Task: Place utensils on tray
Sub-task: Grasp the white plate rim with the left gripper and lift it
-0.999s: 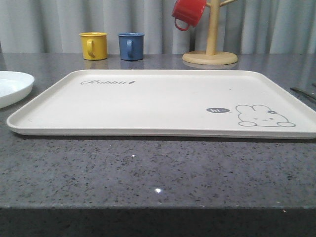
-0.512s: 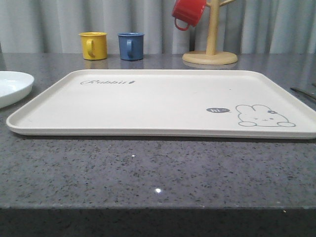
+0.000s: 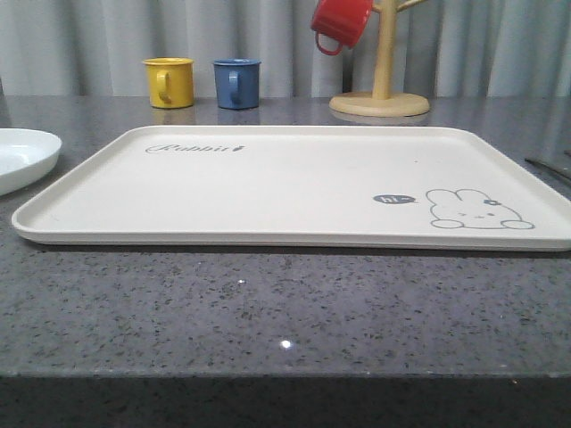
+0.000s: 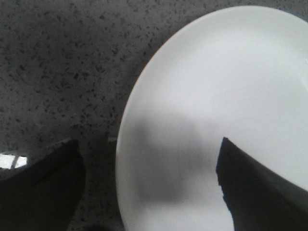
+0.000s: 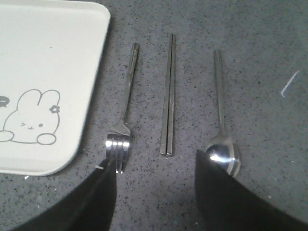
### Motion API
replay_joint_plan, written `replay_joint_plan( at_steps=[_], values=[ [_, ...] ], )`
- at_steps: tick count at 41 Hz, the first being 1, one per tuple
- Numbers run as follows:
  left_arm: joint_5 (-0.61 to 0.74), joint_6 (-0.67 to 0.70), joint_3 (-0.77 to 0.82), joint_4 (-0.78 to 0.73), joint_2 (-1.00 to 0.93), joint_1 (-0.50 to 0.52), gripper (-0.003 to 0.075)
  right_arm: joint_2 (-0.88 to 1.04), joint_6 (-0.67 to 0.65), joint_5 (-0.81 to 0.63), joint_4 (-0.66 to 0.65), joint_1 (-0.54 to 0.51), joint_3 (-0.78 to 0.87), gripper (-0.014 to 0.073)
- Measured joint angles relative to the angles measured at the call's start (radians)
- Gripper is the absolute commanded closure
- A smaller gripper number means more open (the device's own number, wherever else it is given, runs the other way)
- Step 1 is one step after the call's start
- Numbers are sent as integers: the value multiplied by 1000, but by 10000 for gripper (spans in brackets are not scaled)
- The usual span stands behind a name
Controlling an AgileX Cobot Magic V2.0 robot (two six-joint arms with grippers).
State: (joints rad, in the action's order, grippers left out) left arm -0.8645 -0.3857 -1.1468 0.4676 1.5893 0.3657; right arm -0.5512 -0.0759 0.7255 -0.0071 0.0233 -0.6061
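A dark grey speckled stone countertop (image 3: 268,303) is being lit from above, and small light spots are being reflected near its front edge. Behind it, pale grey curtains (image 3: 89,45) are hanging in folds. The cream tray (image 3: 294,183) with the rabbit drawing (image 3: 477,209) is lying empty in the middle. A yellow mug (image 3: 169,82) and a blue mug (image 3: 236,83) are standing far behind it, and a red mug (image 3: 340,24) is being carried by a wooden mug tree (image 3: 381,89).

The white plate (image 4: 216,110) is resting left of the tray, and the left gripper (image 4: 149,187) is being held open across its rim. To the right of the tray, a fork (image 5: 124,118), steel chopsticks (image 5: 169,96) and a spoon (image 5: 222,130) are lying side by side, apart. The right gripper (image 5: 154,192) is spread open just above them, grasping nothing.
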Motion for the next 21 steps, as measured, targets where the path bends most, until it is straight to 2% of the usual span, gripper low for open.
replay_joint_plan(
  at_steps=[9, 21],
  values=[
    [-7, 0, 0, 2, 0, 0, 410, 0, 0, 0, 0, 0, 0, 191],
    [-36, 0, -2, -21, 0, 0, 581, 0, 0, 0, 0, 0, 0, 191]
  ],
)
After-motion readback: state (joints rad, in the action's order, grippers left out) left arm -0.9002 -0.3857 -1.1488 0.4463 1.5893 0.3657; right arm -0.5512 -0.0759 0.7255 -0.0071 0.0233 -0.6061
